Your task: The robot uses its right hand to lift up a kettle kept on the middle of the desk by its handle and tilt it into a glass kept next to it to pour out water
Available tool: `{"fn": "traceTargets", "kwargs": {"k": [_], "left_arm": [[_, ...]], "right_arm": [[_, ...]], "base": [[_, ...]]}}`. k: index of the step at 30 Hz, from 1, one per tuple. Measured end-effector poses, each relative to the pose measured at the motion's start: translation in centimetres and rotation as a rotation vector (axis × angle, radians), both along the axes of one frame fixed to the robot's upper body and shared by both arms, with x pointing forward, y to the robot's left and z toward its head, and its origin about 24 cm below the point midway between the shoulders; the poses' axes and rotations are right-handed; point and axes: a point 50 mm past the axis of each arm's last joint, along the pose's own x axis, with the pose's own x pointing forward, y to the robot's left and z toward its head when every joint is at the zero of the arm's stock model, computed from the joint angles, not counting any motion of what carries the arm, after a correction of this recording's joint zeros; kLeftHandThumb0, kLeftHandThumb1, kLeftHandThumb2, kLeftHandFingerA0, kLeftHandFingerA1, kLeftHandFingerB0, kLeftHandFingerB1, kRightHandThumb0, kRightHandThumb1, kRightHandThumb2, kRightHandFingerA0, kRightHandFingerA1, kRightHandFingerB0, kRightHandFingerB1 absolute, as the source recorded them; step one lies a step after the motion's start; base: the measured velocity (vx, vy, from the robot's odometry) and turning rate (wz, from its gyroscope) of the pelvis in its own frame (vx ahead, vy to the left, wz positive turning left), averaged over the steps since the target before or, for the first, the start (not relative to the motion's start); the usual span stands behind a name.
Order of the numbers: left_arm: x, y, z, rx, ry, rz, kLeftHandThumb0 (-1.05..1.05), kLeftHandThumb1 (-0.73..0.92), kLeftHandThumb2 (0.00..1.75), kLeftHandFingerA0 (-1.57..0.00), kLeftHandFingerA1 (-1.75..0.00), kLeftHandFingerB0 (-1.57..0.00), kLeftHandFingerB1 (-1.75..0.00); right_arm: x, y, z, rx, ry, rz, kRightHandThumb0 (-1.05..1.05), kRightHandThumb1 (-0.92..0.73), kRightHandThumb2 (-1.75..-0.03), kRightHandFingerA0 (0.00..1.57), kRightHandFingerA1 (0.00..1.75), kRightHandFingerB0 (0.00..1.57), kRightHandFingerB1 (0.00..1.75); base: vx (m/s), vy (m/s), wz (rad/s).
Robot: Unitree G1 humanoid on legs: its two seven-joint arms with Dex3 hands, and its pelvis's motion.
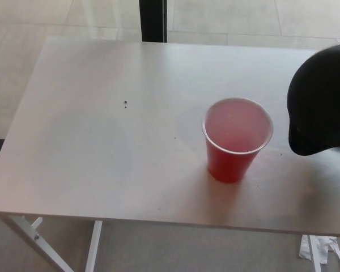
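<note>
Right now, left to right with the red plastic cup point(237, 139) as landmark: well left of the cup, bare pale matte rectangular desk top point(102, 141), smooth, with a tiny dark speck point(125, 103) up-left of the cup. Below-left, white metal desk legs point(45, 243). Behind the desk, a dark vertical post point(153, 20) and pale floor tiles.

Cup: tapered, round, thin white rim, upright, pinkish inside; can't tell if it holds liquid.

Just right of the cup, the black rounded kettle point(323, 102), smooth matte plastic by the look, cut off by the frame edge. Its low tip sits just beside the cup rim, apart from it, not over the mouth. Seems off the desk, can't confirm.

Neither hand is visible, so finger state can't be told.

Step, judged: pouring phase, spout off to the side. Next move needs the spout over the cup opening, or else the kettle set down.
</note>
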Motion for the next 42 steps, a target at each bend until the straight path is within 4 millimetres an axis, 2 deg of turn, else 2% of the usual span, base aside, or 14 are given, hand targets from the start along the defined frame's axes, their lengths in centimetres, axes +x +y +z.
{"fn": "traceTargets", "kwargs": {"k": [10, 11, 12, 13, 14, 15, 24, 28, 31, 32, 36, 37, 39, 42], "left_arm": [[-0.2, 0.1, 0.0, -0.003, 0.008, 0.009, -0.70, 0.78, 0.63, -0.54, -0.48, -0.35, -0.39], [-0.2, 0.1, 0.0, -0.003, 0.007, 0.009, -0.71, 0.62, 1.00, -0.47, -0.60, -0.28, -0.51], [-0.2, 0.1, 0.0, -0.003, 0.007, 0.008, -0.71, 0.77, 0.64, -0.54, -0.49, -0.35, -0.39], [-0.2, 0.1, 0.0, -0.002, 0.007, 0.006, -0.73, 0.62, 1.00, -0.48, -0.60, -0.29, -0.52], [-0.2, 0.1, 0.0, -0.001, 0.006, 0.006, -0.70, 0.77, 0.63, -0.55, -0.50, -0.36, -0.40], [-0.2, 0.1, 0.0, -0.001, 0.006, 0.006, -0.75, 0.62, 0.99, -0.49, -0.60, -0.31, -0.53], [-0.2, 0.1, 0.1, 0.001, 0.007, 0.000, -0.71, 0.77, 0.63, -0.53, -0.48, -0.34, -0.39], [-0.2, 0.1, 0.1, 0.001, 0.007, -0.001, -0.70, 0.79, 0.64, -0.52, -0.48, -0.34, -0.40], [-0.2, 0.1, 0.2, 0.005, 0.006, -0.009, -0.70, 0.61, 1.00, -0.46, -0.61, -0.28, -0.52], [-0.1, 0.1, 0.2, 0.006, 0.005, -0.010, -0.71, 0.79, 0.64, -0.52, -0.50, -0.34, -0.40], [-0.2, 0.1, 0.2, 0.003, 0.007, -0.014, -0.72, 0.60, 0.98, -0.44, -0.59, -0.28, -0.52], [-0.2, 0.0, 0.2, 0.002, 0.007, -0.014, -0.74, 0.77, 0.63, -0.52, -0.49, -0.34, -0.40], [-0.2, 0.0, 0.2, 0.000, 0.007, -0.014, -0.71, 0.77, 0.64, -0.53, -0.48, -0.35, -0.40], [-0.2, 0.0, 0.1, -0.002, 0.010, -0.010, -0.71, 0.79, 0.63, -0.54, -0.48, -0.35, -0.39]], "right_arm": [[0.0, 0.8, 0.8, -0.047, -0.004, -0.010, -0.15, -0.57, -1.13, 1.00, 1.59, 0.77, 1.49], [0.1, 0.8, 0.9, -0.047, -0.002, -0.015, -0.15, -0.56, -1.13, 1.00, 1.61, 0.78, 1.49], [0.1, 0.8, 1.0, -0.047, -0.001, -0.018, -0.16, -0.57, -1.12, 1.00, 1.61, 0.78, 1.49], [0.1, 0.8, 1.1, -0.047, -0.002, -0.021, -0.16, -0.55, -1.14, 0.98, 1.62, 0.79, 1.49], [0.2, 0.8, 1.3, -0.048, -0.004, -0.023, -0.17, -0.52, -1.18, 0.95, 1.66, 0.78, 1.51], [0.2, 0.8, 1.4, -0.049, -0.006, -0.025, -0.17, -0.51, -1.19, 0.91, 1.70, 0.76, 1.54], [0.1, 1.3, 1.9, -0.069, -0.014, -0.028, -0.13, -0.55, -1.12, 0.87, 1.75, 0.73, 1.62], [-0.1, 2.2, 2.4, -0.085, -0.034, -0.004, -0.19, -0.60, -0.90, 0.92, 1.60, 0.87, 1.06], [-0.2, 3.0, 2.9, -0.104, -0.044, 0.009, -0.13, -0.58, -1.01, 0.90, 1.68, 0.78, 1.35], [-0.2, 3.1, 2.9, -0.106, -0.043, 0.010, -0.14, -0.52, -1.13, 0.86, 1.75, 0.76, 1.54], [0.0, 3.7, 2.6, -0.128, -0.008, 0.006, -0.22, -0.50, -1.16, 1.17, 1.39, 0.97, 1.27], [0.0, 3.8, 2.6, -0.128, -0.001, 0.000, -0.14, -0.49, -1.18, 0.87, 1.75, 0.73, 1.59], [0.1, 3.8, 2.6, -0.129, 0.011, -0.011, -0.19, -0.51, -1.16, 1.18, 1.42, 0.95, 1.26], [0.5, 3.8, 2.5, -0.131, 0.042, -0.040, -0.11, -0.53, -1.13, 0.87, 1.75, 0.73, 1.57]], "base": [[0.00, 0.000, 0.00], [0.00, 0.000, 0.00], [0.00, 0.000, 0.00], [0.00, 0.000, 0.00], [0.00, 0.000, 0.00], [0.00, 0.000, 0.00], [0.00, 0.000, 0.00], [0.00, 0.000, 0.00], [0.00, 0.000, 0.00], [0.00, 0.000, 0.00], [0.00, 0.000, 0.00], [0.00, 0.000, 0.00], [0.00, 0.000, 0.00], [0.00, 0.000, 0.00]]}}
